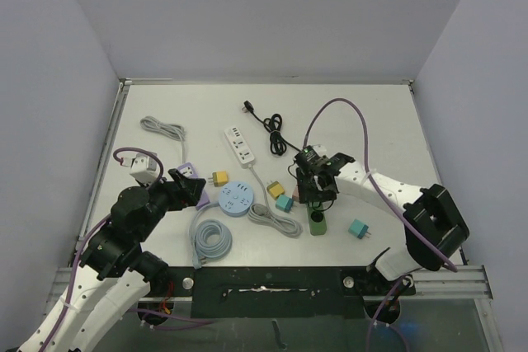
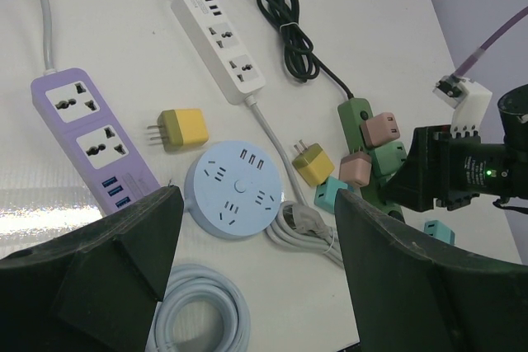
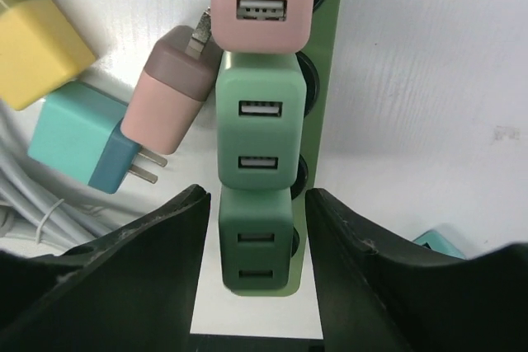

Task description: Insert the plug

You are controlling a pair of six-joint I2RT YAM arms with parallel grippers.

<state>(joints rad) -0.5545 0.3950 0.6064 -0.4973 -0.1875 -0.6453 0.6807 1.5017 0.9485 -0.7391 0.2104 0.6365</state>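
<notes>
Green plug (image 3: 256,241), ports upward, seemingly seated; long side along green strip (image 3: 332,80).

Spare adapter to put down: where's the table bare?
Bare: the far right corner, right of the black cord; the far left corner beyond the grey cable. Crowded: the middle, from the round blue strip to the green strip.

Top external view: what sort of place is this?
Probably a robotics lab test cell: a white table boxed in by plain lavender wall panels, with a round blue power hub and a long green power strip laid out as props.
</notes>
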